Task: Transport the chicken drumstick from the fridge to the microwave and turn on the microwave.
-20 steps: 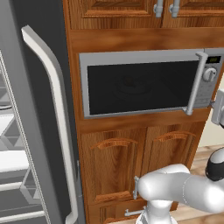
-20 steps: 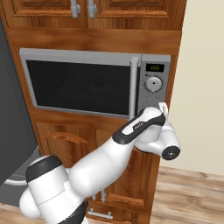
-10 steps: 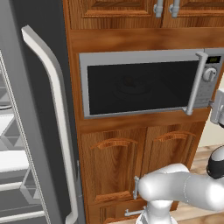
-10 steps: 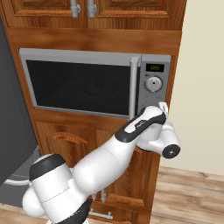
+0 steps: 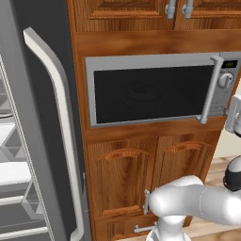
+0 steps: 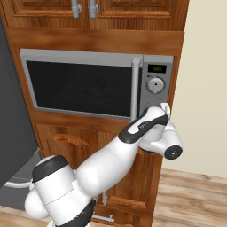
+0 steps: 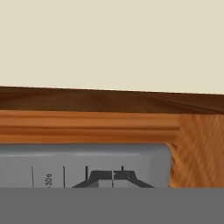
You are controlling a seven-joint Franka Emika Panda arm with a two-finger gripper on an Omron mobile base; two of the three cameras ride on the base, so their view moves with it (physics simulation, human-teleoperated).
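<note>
The microwave (image 5: pixel 146 92) is built into wooden cabinetry with its dark glass door closed. My gripper (image 6: pixel 165 107) is shut with nothing in it, its tip against the lower right corner of the microwave (image 6: pixel 80 82) control panel, just below the round knob (image 6: pixel 155 85). In the hand view the two dark tips of the gripper (image 7: pixel 113 177) sit together on the grey panel (image 7: pixel 65 159) beside a "30 s" mark. The fridge (image 5: pixel 56 117) stands open at the left, showing its long curved handle and white shelves (image 5: pixel 9 174). The chicken drumstick is out of view.
Wooden cabinet doors (image 5: pixel 155 174) sit below the microwave and more (image 6: pixel 84 9) above it. A cream wall (image 6: pixel 204 88) rises right of the cabinetry. Wood floor (image 6: pixel 195 195) spreads at the lower right. The fridge door (image 6: pixel 11 133) stands close on the left.
The hand has barely shifted against the microwave's panel. The microwave door and the fridge stand as before.
</note>
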